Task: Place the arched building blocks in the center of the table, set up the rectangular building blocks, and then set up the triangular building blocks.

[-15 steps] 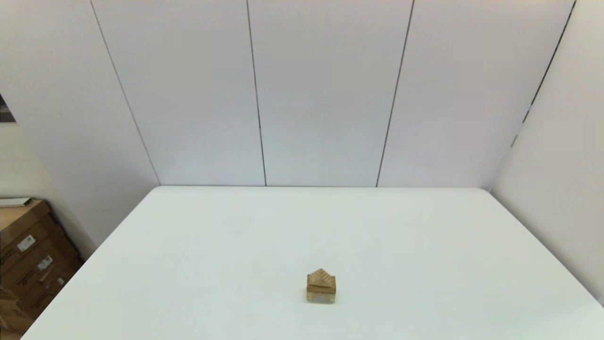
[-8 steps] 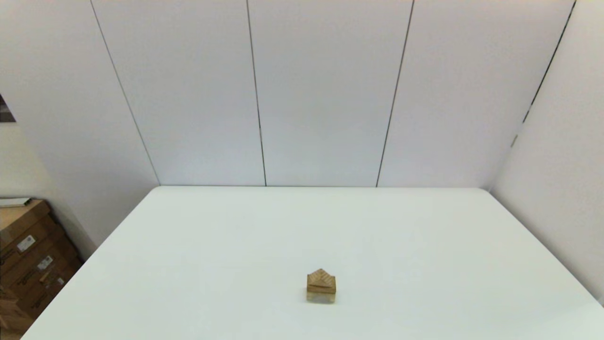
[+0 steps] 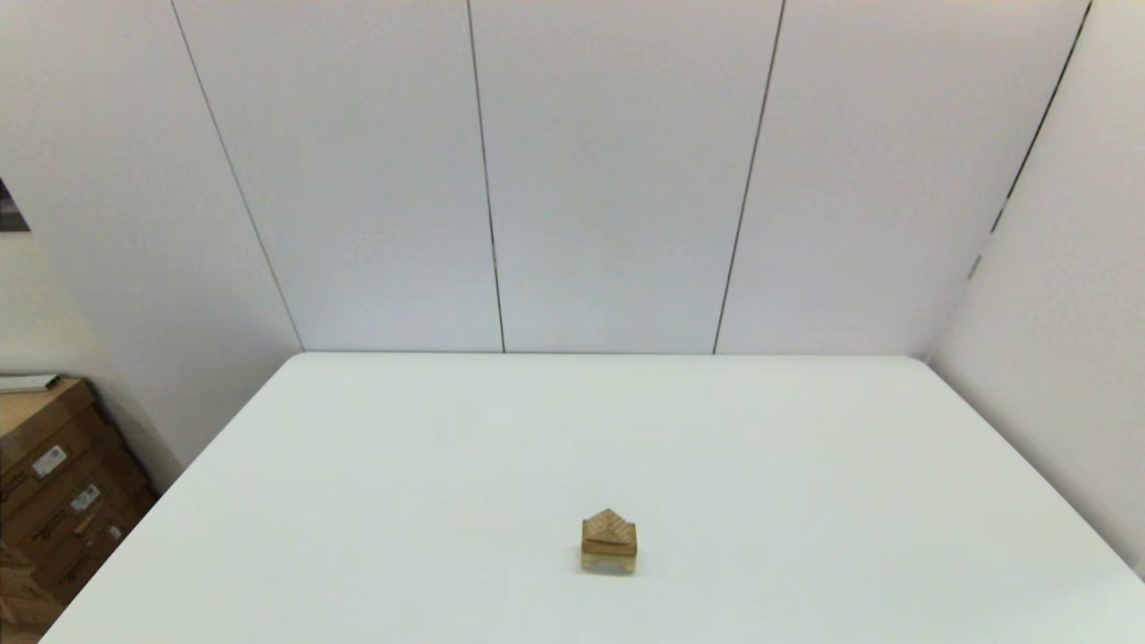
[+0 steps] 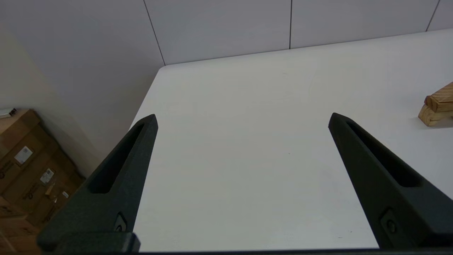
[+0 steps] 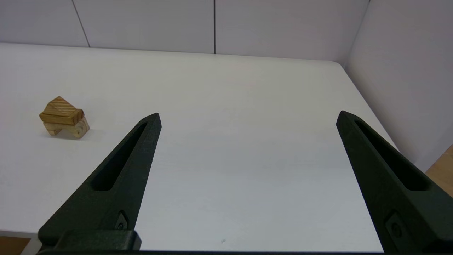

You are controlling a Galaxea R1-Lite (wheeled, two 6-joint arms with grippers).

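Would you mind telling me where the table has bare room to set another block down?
The table is bare on every side of the block stack: toward the far wall, out to both side edges, and along the near edge. Only the stack's own spot is taken.

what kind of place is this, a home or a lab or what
Probably a lab or test room, not a home. A large plain white table stands in a corner of bare white panelled walls, holding only a small stack of light-brown wooden building blocks. Labelled brown cardboard boxes sit beside it.
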